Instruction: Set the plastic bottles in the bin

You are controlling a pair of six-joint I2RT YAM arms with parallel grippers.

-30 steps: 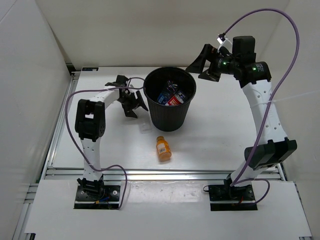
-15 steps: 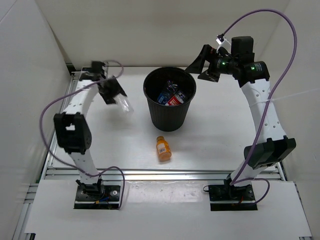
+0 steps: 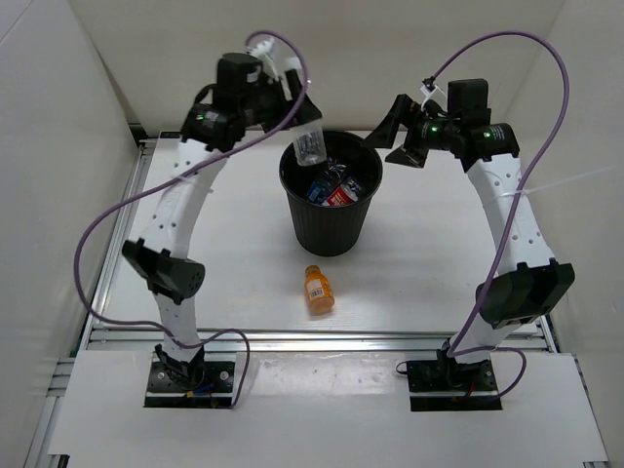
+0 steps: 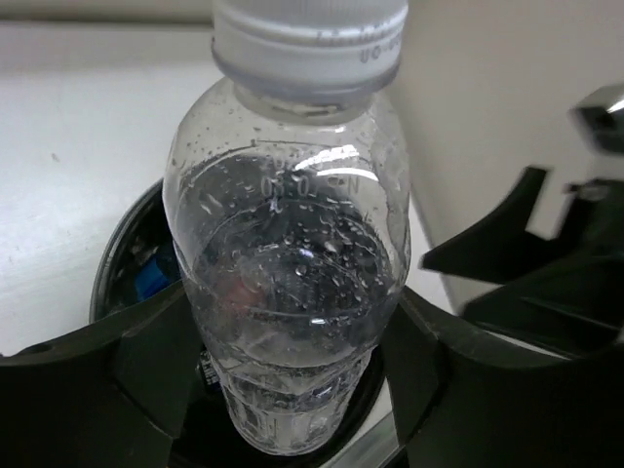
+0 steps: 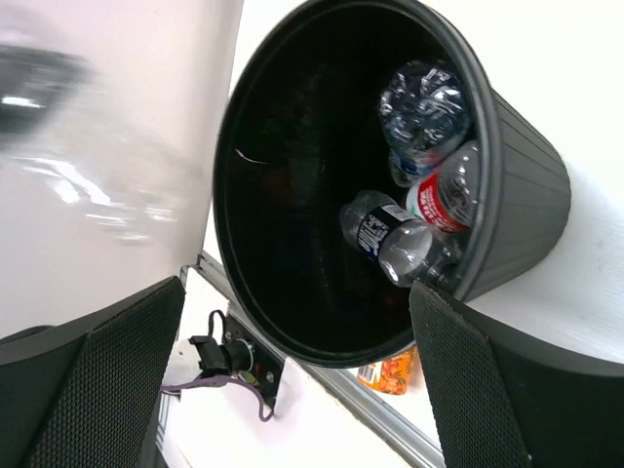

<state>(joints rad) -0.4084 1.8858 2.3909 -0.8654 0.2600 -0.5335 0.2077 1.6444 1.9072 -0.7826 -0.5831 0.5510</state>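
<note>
My left gripper (image 3: 295,119) is opening around a clear bottle (image 3: 310,145) with a white cap and is letting it go above the far left rim of the black bin (image 3: 331,232). In the left wrist view the bottle (image 4: 292,244) fills the gap between the fingers (image 4: 146,366), with the bin's rim (image 4: 105,283) below. Three bottles lie inside the bin: a clear one (image 5: 424,102), a red-labelled one (image 5: 444,200) and a blue-labelled one (image 5: 382,232). The short orange bottle (image 3: 318,290) lies on the table in front of the bin. My right gripper (image 3: 398,129) is open and empty, raised beside the bin's far right rim.
White walls enclose the table at the back and both sides. A metal rail (image 3: 322,339) runs along the table's near edge. Purple cables loop above both arms. The orange bottle also shows in the right wrist view (image 5: 390,370), under the bin's rim.
My left arm has swung up from the table's left side, carrying the clear bottle to a spot above the bin's rim. The right arm has barely moved.
</note>
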